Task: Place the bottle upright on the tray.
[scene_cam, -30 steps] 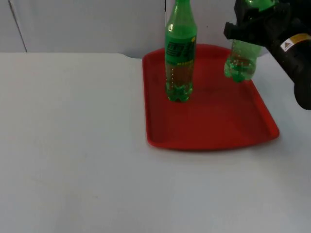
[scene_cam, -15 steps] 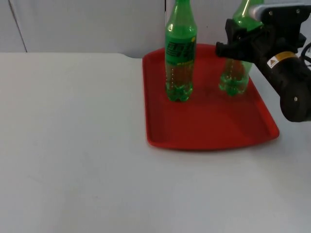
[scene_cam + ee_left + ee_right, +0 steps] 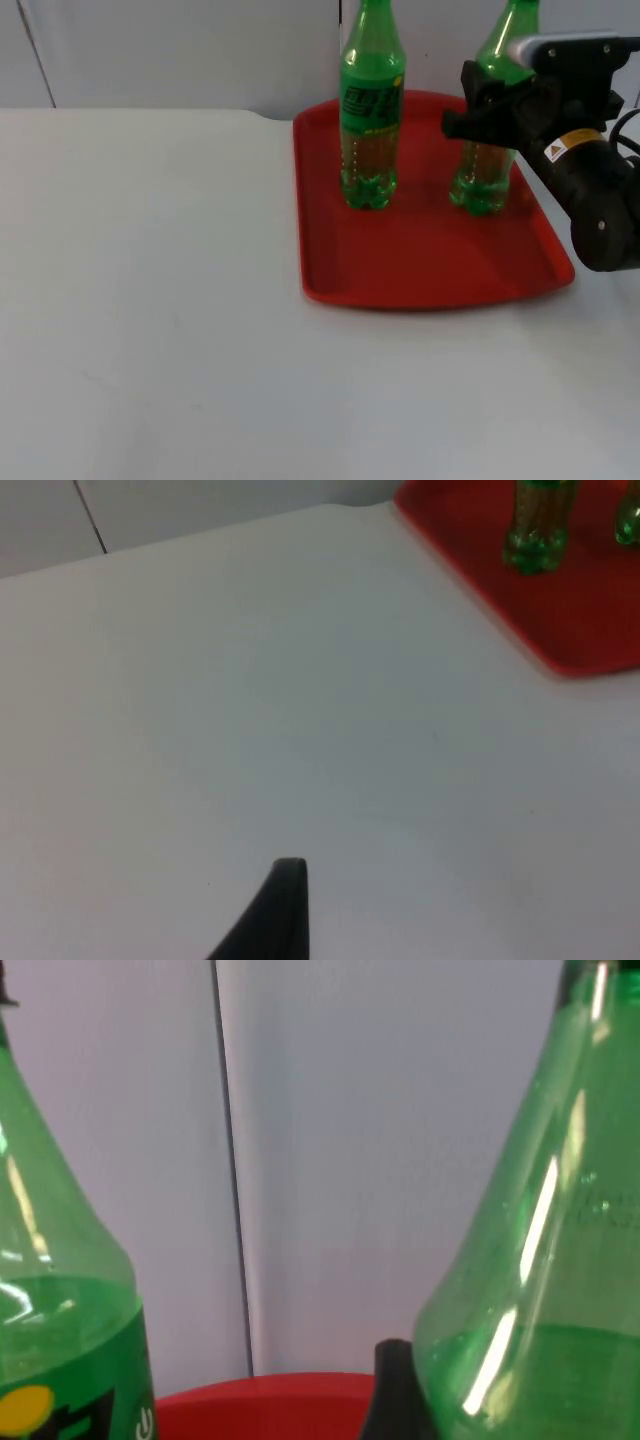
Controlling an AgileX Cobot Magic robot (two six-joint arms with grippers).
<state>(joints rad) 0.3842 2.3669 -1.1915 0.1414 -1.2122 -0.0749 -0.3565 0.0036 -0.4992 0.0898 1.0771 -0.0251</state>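
The right claw [image 3: 478, 118] grips the clear green plastic bottle [image 3: 484, 180] at mid-body; it stands upright near the red plastic tray's [image 3: 430, 270] right edge. Seemingly light, smooth-walled and tall, it could tip. The left claw [image 3: 270, 915] waits above the white surface [image 3: 150, 300]; I cannot tell its state.

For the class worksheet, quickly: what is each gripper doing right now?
Left gripper: waiting over bare table; open or closed cannot be told.
Right gripper: closed on the right bottle, which stands upright on the tray.
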